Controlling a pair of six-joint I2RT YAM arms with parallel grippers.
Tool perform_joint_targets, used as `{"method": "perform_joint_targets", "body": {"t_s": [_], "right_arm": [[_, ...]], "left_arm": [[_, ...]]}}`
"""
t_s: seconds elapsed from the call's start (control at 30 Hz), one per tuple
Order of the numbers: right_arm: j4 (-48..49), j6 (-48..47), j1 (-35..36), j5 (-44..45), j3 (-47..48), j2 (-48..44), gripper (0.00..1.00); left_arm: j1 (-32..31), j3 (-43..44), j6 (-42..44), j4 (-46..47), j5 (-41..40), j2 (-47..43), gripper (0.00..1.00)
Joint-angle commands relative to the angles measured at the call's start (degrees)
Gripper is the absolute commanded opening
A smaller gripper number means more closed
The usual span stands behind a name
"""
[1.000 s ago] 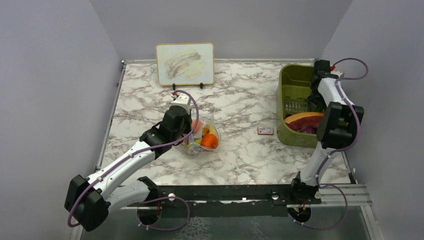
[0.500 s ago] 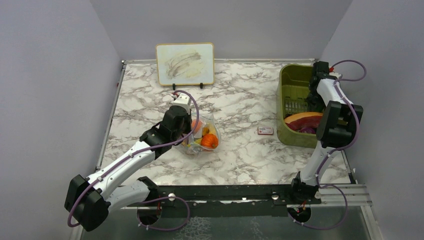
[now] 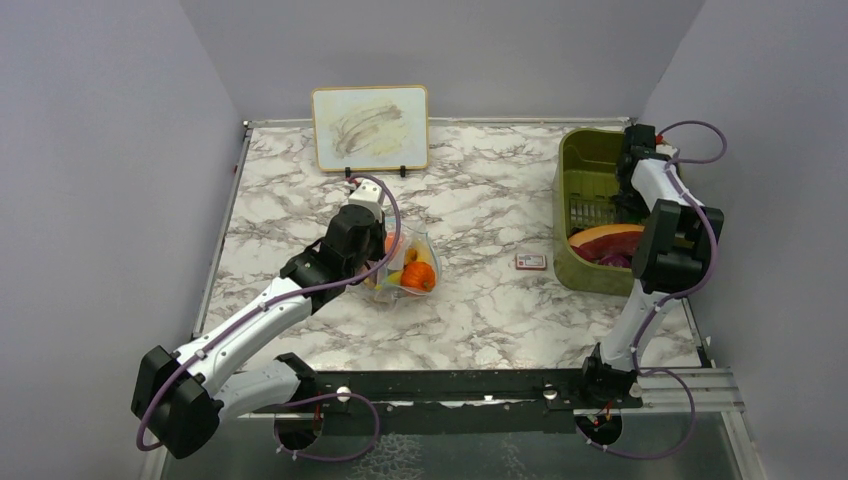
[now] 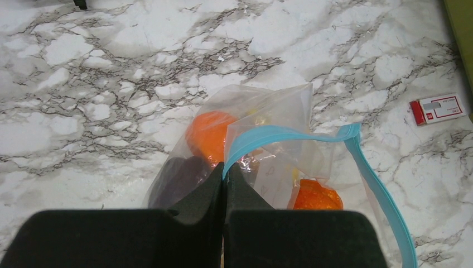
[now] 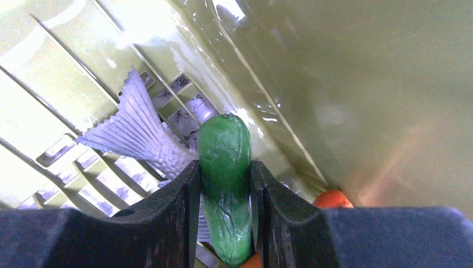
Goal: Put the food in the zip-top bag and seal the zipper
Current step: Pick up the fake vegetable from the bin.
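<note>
The clear zip-top bag (image 3: 405, 262) lies mid-table with its mouth open; its light-blue zipper (image 4: 279, 135) curves up in the left wrist view. Inside show orange pieces (image 4: 209, 134) and a dark purple piece (image 4: 178, 177). My left gripper (image 4: 225, 167) is shut on the near end of the zipper strip. My right gripper (image 5: 225, 167) is inside the olive-green bin (image 3: 578, 165), shut on a green toy cucumber (image 5: 225, 167). A silvery toy fish (image 5: 139, 137) lies under it on the bin's floor.
A red-and-white flat card (image 3: 531, 261) lies left of the bin. A framed board (image 3: 370, 127) stands at the back. More pieces, orange and dark red (image 3: 608, 245), fill the bin's near end. Grey walls close the table on three sides.
My left gripper has shifted slightly away and lifted the bag's mouth a little. My right arm has barely moved inside the bin.
</note>
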Motion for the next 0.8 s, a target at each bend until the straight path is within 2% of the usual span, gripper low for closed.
{"method": "perform_joint_targets", "body": {"t_s": [0.0, 0.4, 0.6, 0.77], "right_arm": [[2.77, -2.84, -0.32, 0.22, -0.2, -4.59, 0.26], [4.48, -6.43, -0.08, -1.34, -1.07, -11.98, 0.2], [16.01, -11.04, 0.12, -3.94, -5.39, -18.75, 0.19], [23.23, -12.27, 1.09, -4.76, -6.75, -23.33, 0.18]], "left_arm": [[-0.21, 2.31, -0.13, 1.27, -0.78, -0.25, 0.0], [-0.23, 2.89, -1.72, 1.18, 1.43, -1.64, 0.0], [-0.24, 3.45, -3.26, 0.21, 2.25, -2.98, 0.0], [-0.15, 7.62, -4.81, -6.33, 6.81, -0.78, 0.0]]}}
